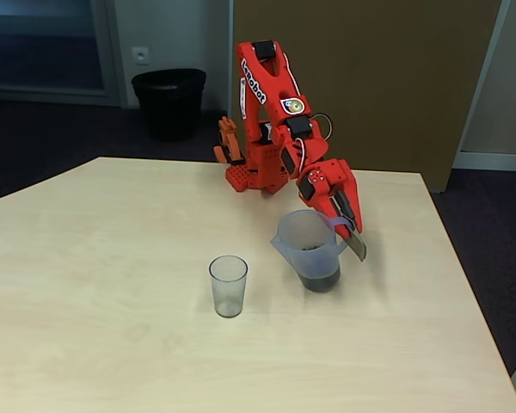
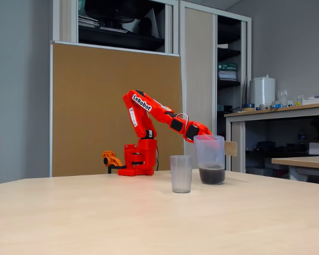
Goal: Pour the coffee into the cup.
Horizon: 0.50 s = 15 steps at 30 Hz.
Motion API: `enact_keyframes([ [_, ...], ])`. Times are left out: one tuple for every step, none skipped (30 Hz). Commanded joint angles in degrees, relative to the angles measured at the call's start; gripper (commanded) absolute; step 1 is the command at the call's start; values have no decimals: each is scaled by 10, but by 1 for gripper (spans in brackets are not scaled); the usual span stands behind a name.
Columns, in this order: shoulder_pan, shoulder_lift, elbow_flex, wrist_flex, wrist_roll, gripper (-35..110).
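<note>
One wide, pale wooden table carries everything here. The red arm reaches down from its base at the far edge, to the right side of the table in the higher fixed view. Next in size is the jug, translucent and tilted a little toward the cup, with the coffee as a dark layer at its bottom. The gripper is at the jug's handle, on the side away from the cup; its fingers appear to lie on both sides of the handle, but I cannot tell if they already press on it. The cup stands empty and upright, near the jug but apart from it.

I judge that the step in hand is moving the jug toward the cup to pour. The next move calls for a firm hold on the handle, then a further tilt over the cup with the spout turned to it.
</note>
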Motion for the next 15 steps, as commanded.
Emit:
enact_keyframes([
  [3, 33, -43, -3, 45, 0],
  [4, 35, -51, 5, 56, 0],
  [8, 38, -58, 14, 65, 0],
  [11, 42, -66, 24, 74, 0],
  [17, 47, -74, 34, 77, 0],
  [22, 53, -82, 46, 83, 0],
  [28, 58, -91, 62, 91, 0],
  [33, 62, -98, 72, 96, 0],
  [40, 66, -104, 80, 99, 0],
  [45, 69, -112, 91, 102, 0],
  [51, 70, -117, 97, 103, 0],
  [58, 72, -120, 99, 104, 0],
  [64, 72, -122, 100, 106, 0],
  [70, 72, -125, 100, 110, 0],
  [75, 71, -127, 99, 114, 0],
])
